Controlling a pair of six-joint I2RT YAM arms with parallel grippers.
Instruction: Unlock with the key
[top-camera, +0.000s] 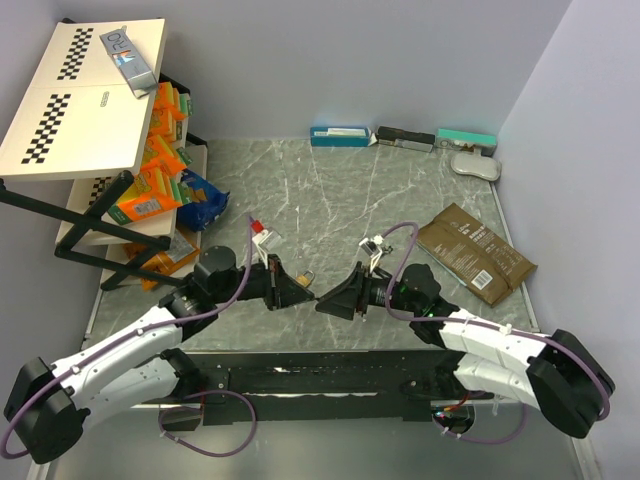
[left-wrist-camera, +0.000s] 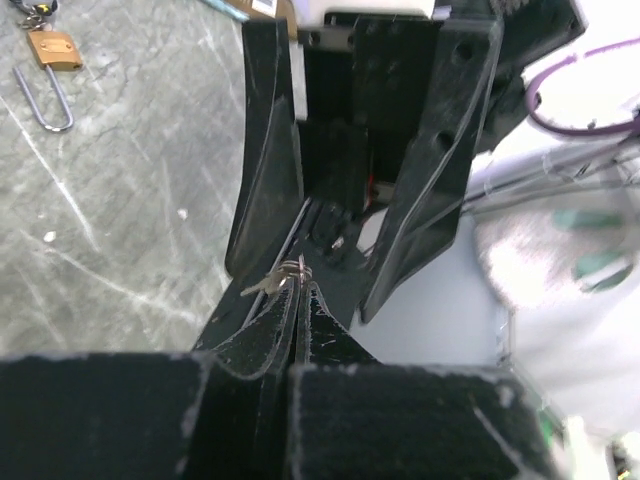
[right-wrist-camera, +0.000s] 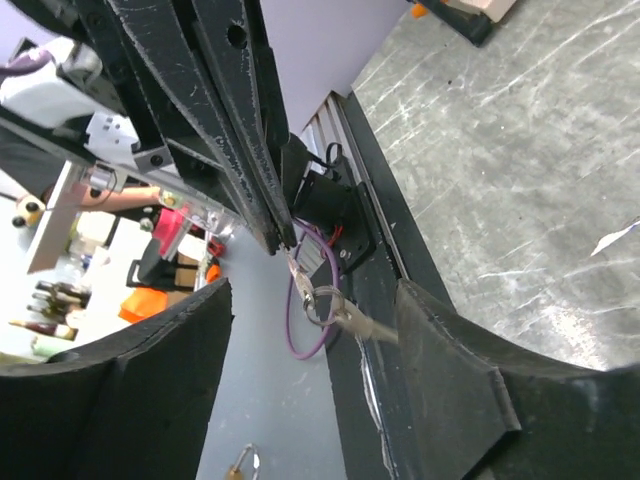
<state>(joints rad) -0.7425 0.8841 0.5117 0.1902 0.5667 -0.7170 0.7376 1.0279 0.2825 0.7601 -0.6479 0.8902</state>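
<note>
Closest in, the left gripper (left-wrist-camera: 297, 300) has its fingers pinched shut on the key ring (left-wrist-camera: 292, 268). From the ring the small silver key (left-wrist-camera: 258, 288) juts sideways off the tips, near the middle of the table's (top-camera: 330, 200) near edge. Facing it, the right gripper (right-wrist-camera: 315, 300) has its fingers spread wide on either side of the key. A brass padlock (top-camera: 305, 278) lies on the table just beyond both sets of tips. A brown packet (top-camera: 475, 252) rests by the right edge.

Brass padlock (left-wrist-camera: 55, 48), grey marbled table (top-camera: 330, 200)
</note>
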